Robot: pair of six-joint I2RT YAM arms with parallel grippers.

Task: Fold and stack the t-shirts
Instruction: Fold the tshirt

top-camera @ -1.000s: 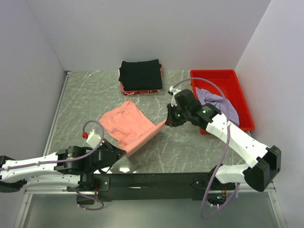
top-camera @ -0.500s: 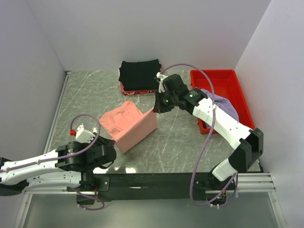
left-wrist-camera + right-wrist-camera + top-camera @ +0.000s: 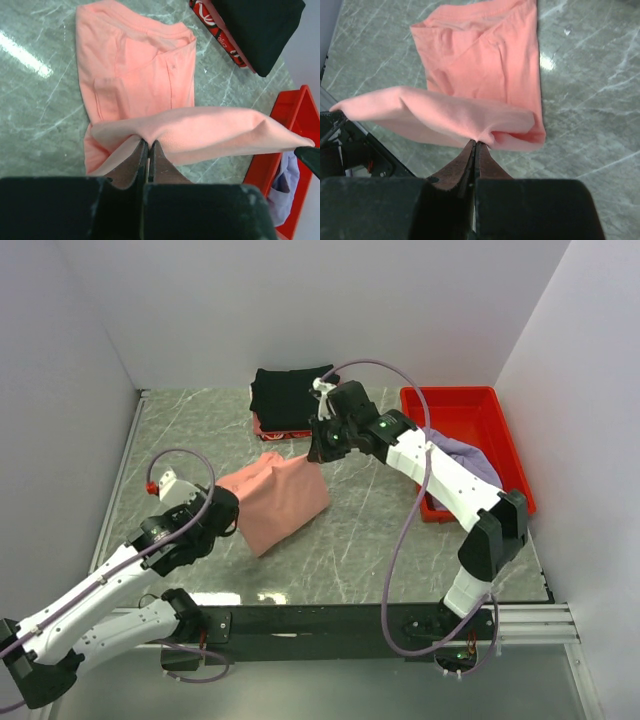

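The salmon-pink t-shirt (image 3: 278, 500) lies mid-table, its near edge lifted and stretched between both grippers. My left gripper (image 3: 232, 508) is shut on its left corner, seen in the left wrist view (image 3: 148, 142). My right gripper (image 3: 316, 452) is shut on its right corner, seen in the right wrist view (image 3: 476, 142). The rest of the pink shirt (image 3: 135, 60) lies flat under the raised edge (image 3: 485, 55). The black folded t-shirt (image 3: 293, 397) sits at the back of the table. The lavender-purple t-shirt (image 3: 462, 456) lies in the red tray (image 3: 480, 402).
A red patterned cloth (image 3: 270, 430) shows under the black shirt. The red tray stands at the back right against the wall. White walls close in the table on left, back and right. The grey marble tabletop (image 3: 380, 540) shows in front of the pink shirt.
Both grippers have carried the pink shirt's near edge away from the arm bases, toward the back, folding it over the flat part. The right gripper moved left and toward the black shirt.
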